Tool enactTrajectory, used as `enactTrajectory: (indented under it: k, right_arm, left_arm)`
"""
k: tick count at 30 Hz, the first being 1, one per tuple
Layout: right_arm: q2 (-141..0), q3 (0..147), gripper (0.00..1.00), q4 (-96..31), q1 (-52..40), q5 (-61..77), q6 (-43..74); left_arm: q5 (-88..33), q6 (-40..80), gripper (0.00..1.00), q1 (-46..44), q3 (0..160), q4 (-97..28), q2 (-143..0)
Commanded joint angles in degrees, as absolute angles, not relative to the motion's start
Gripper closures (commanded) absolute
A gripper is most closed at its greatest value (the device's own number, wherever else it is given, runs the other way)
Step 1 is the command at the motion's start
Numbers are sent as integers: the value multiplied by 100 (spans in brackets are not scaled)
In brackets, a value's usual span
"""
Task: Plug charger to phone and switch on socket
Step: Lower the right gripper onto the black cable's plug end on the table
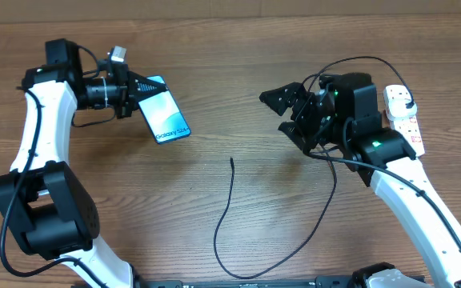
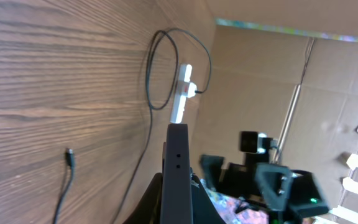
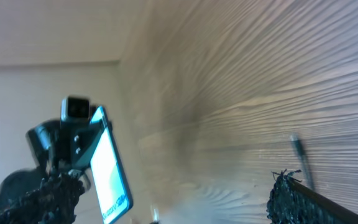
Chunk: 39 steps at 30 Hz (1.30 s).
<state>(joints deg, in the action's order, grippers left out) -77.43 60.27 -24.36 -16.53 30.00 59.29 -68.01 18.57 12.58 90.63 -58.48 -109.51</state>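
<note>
Phone (image 1: 166,117) clamped by one end in left gripper (image 1: 138,92), arm folded toward upper left, screen facing up. Right gripper (image 1: 282,112) spread wide, empty, near socket (image 1: 403,117); charger (image 1: 232,170) loose on table (image 1: 230,56) between arms.

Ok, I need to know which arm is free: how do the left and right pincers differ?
The left pincer is shut on the phone, gripping one end; the right pincer is open and empty. The left pincer is far from the socket, the right pincer close to it. Both are black.
</note>
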Motion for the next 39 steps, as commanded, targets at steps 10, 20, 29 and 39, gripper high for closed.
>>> enactTrajectory:
  k: [10,20,29,39]
  right_arm:
    - [-8152,7201,1,-3833,-2508,1146,4821]
    - [-9706,7212,0,-4237,-3380,314,4737]
    - [-10481,7212,0,-4259,-4056,-279,4604]
    - [-10862,7216,1,-4313,-4180,-349,4313]
  left_arm:
    - [-6840,749,96,1874,9083,-6560,-10930]
    - [-6689,526,96,1872,9083,-6622,-10930]
    - [-6558,523,96,1872,9083,-6622,-10930]
    - [-6536,508,96,1872,9083,-6593,-10930]
